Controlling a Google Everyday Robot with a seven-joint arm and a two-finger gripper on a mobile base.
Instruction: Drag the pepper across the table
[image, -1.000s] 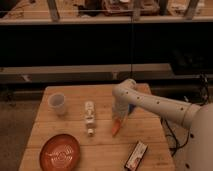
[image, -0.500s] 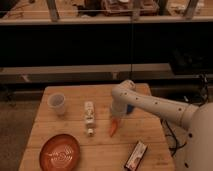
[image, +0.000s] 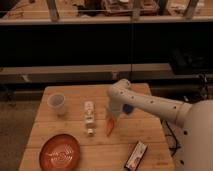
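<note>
Wooden plank bench (image: 75, 127) carrying all items. Round orange-red plate (image: 60, 152) at front left, a pale swirl on its face. White cup (image: 57, 104) upright at rear left, contents not visible. White bottle (image: 89, 117) lying centre. Dark packet (image: 136, 155) front right, print unreadable. Tool (image: 113, 114) lowered directly above pepper (image: 109, 127), mid-bench. Pepper held in its jaws.

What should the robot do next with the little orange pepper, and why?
Probably slide it a bit more toward the plate side. The gripper sits right at the pepper, which lies near the middle of the table, with bare wood ahead between the white bottle and the snack packet.
</note>
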